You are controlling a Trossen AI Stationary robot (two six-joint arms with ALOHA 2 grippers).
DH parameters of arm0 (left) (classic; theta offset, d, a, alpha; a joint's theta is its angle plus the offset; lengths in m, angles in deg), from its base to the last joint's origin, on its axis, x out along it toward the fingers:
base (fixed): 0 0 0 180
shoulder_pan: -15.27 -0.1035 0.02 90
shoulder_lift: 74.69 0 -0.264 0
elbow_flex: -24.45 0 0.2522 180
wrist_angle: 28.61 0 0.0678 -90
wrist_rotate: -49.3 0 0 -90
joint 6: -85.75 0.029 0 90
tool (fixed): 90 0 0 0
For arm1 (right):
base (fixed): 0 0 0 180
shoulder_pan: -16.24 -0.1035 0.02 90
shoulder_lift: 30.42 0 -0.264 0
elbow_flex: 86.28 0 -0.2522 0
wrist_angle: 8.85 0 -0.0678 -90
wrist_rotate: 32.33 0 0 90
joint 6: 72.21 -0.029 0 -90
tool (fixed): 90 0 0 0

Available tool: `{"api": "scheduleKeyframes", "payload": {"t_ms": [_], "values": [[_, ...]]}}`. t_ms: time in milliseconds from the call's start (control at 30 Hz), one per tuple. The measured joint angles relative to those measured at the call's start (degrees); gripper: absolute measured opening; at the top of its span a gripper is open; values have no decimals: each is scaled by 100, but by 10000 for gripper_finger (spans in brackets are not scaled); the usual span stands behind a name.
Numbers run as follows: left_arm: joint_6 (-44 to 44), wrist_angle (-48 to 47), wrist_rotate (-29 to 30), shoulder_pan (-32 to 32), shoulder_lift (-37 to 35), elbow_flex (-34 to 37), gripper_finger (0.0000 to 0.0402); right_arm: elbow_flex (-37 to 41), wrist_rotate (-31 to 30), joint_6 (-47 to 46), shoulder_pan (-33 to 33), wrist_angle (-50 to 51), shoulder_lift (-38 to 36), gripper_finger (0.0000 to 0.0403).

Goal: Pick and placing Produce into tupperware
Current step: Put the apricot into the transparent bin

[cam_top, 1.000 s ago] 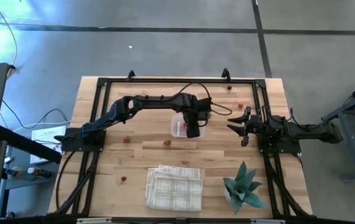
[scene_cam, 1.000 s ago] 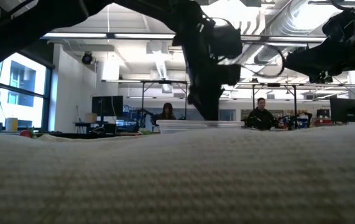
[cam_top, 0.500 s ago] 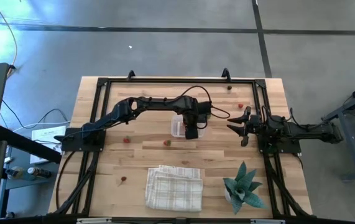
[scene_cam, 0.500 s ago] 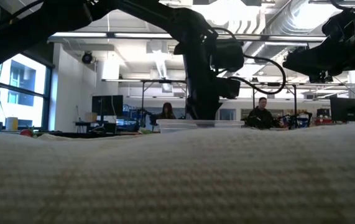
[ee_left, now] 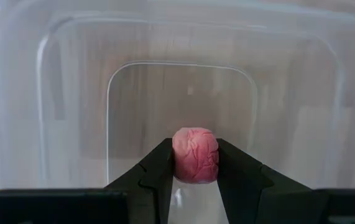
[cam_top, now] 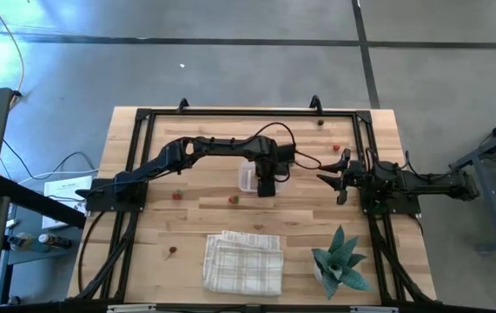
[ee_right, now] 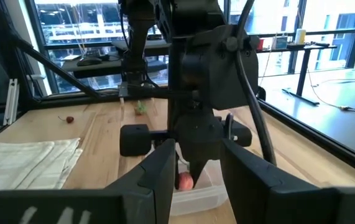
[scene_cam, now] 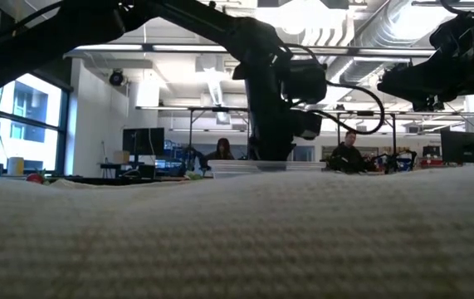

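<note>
The clear tupperware (cam_top: 249,178) stands on the wooden table near its middle; its floor (ee_left: 165,106) fills the left wrist view. My left gripper (cam_top: 266,185) points down into it, shut on a red piece of produce (ee_left: 195,154). The right wrist view shows that piece (ee_right: 184,181) low inside the tupperware (ee_right: 202,196). More red pieces lie loose on the table (cam_top: 176,196), (cam_top: 234,199), (cam_top: 172,250). My right gripper (ee_right: 196,171) waits open at the table's right side (cam_top: 341,174), level, with nothing between its fingers. My left gripper pinches the red piece by two opposite sides (ee_left: 176,163) between its two fingertips (ee_left: 158,171). The fingers come from above, pointing down into the tupperware. Whether the piece touches the container's floor I cannot tell.
A white checked folded cloth (cam_top: 243,261) lies near the front edge, and it blocks the bottom of the low view (scene_cam: 237,232). A small green plant (cam_top: 341,261) stands at the front right. Two more pieces lie at the far right (cam_top: 336,148), (cam_top: 320,123). People sit beyond the table.
My left gripper has gone down into the tupperware with the red piece still pinched; in the low view its fingers have sunk behind the container's rim. The right arm has kept still.
</note>
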Motion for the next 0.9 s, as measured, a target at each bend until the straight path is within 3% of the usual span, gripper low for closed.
{"api": "scheduleKeyframes", "payload": {"t_ms": [667,900], "values": [[-29,-90,323,42,20,-46,99,0,2,-109,0,0,0,117],[-109,-132,473,79,22,-46,129,0,0,-109,0,0,0,117]]}}
